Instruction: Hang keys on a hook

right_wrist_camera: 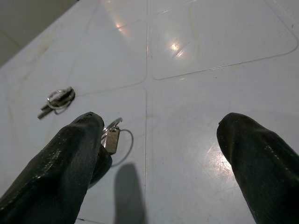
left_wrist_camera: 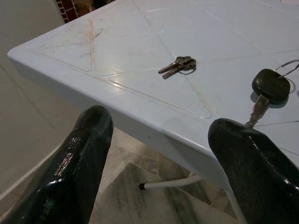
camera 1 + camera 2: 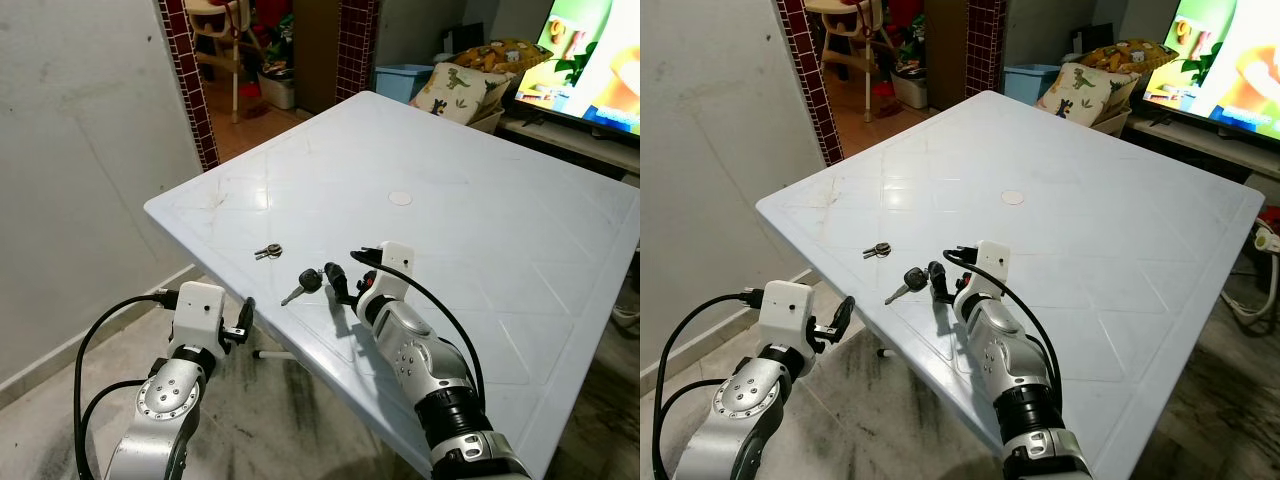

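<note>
Two sets of keys lie near the front left corner of the white table point(image 3: 480, 200). One is a small bunch of metal keys point(image 3: 268, 251). The other is a black-headed car key point(image 3: 303, 285) on a wire ring. My right gripper point(image 3: 350, 267) rests low over the table just right of the car key, open, its left finger point(image 1: 65, 168) beside the key's ring point(image 1: 114, 137). The small bunch point(image 1: 57, 100) lies farther off. My left gripper point(image 3: 241, 320) hangs open in front of the table edge, facing both key sets point(image 2: 180, 64).
The table has a round cap point(image 3: 400, 198) at its middle and a white leg point(image 3: 270, 354) underneath. A bare wall stands on the left. Behind are a brick-framed doorway with a high chair point(image 3: 225, 30), a blue bin point(image 3: 405, 80), a dinosaur cushion point(image 3: 460, 90) and a television point(image 3: 600, 60).
</note>
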You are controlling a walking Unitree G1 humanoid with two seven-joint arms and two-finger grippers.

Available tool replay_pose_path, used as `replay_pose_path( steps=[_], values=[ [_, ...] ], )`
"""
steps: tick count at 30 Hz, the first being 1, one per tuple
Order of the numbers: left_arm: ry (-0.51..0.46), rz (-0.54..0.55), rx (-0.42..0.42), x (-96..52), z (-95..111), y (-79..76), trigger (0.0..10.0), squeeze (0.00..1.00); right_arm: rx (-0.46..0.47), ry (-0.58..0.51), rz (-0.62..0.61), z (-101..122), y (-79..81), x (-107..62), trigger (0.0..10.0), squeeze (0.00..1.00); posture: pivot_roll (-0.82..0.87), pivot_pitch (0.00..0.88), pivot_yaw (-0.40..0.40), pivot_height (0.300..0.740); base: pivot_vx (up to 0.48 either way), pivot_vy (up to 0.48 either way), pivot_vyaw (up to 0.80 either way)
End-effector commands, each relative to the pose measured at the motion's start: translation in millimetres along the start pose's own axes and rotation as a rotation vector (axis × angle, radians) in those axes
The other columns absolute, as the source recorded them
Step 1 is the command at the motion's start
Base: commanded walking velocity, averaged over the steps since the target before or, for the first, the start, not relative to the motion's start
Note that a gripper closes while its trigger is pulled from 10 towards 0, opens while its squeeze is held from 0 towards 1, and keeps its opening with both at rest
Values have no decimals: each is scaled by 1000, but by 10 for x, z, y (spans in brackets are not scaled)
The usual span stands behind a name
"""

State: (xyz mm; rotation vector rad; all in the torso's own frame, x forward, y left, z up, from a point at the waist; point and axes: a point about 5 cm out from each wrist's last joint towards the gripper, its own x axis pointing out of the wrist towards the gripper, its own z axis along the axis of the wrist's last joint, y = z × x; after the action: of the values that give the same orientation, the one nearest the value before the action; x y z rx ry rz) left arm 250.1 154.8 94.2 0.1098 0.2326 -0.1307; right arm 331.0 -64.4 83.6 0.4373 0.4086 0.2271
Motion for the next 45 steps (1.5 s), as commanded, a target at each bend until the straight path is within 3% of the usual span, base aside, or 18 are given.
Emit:
replay_pose_path(
  steps=[1,5,9,10,13,18,20,23,25,26,27,28,36,37,38,45],
  values=[
    [6,-8,4,13,-5,-5,10000,0,73,30,137,-29,553,81,10000,0,107,24,-1,740,0,0,0],
    [7,-6,-1,16,-9,-10,10000,0,56,15,166,19,625,63,10000,0,106,23,-5,740,0,0,0],
    [9,-5,-4,20,-14,-11,10000,0,-93,-76,190,133,639,23,10000,0,98,23,-7,740,0,0,0],
    [8,-5,-5,22,-12,-11,10000,0,-193,-147,180,210,626,-4,10000,0,97,23,-7,740,0,0,0],
    [8,-6,-6,27,-14,-14,10000,0,-318,-257,183,334,630,-62,10000,0,92,23,-7,740,0,0,0],
    [9,-10,-9,44,-14,-21,10000,0,-313,-284,171,387,586,-109,10000,0,82,21,-6,740,0,0,0],
    [10,-12,-10,51,-14,-23,10000,0,-271,-209,169,290,538,-102,10000,0,81,19,-6,740,0,0,0],
    [12,-12,-10,56,-16,-20,10000,0,-282,-137,158,169,501,-86,10000,0,77,20,-5,740,0,0,0],
    [14,-13,-11,65,-18,-23,10000,0,-223,-71,146,28,465,-77,10000,0,77,20,-5,740,0,0,0],
    [15,-14,-11,68,-20,-25,10000,0,-218,-66,136,0,455,-74,8588,0,79,19,-5,740,0,0,0],
    [16,-14,-11,69,-21,-26,10000,0,-211,-64,137,-17,460,-70,4667,0,79,19,-5,740,0,0,0],
    [16,-14,-10,71,-21,-26,10000,0,-194,-59,143,-39,478,-68,0,0,79,19,-5,740,0,0,0],
    [19,-12,-13,71,-28,-24,10000,0,-176,-36,137,-42,523,-21,0,0,86,19,-7,740,0,0,0],
    [19,-11,-14,72,-29,-23,10000,0,-178,-31,139,-49,530,-15,2314,0,86,19,-7,740,0,0,0],
    [19,-11,-15,71,-30,-22,10000,0,-179,-26,139,-58,536,-12,10000,0,86,21,-8,740,0,0,0],
    [22,-12,-18,74,-31,-25,10000,0,-174,5,147,-133,578,10,10000,0,88,22,-8,740,0,0,0]
  ],
)
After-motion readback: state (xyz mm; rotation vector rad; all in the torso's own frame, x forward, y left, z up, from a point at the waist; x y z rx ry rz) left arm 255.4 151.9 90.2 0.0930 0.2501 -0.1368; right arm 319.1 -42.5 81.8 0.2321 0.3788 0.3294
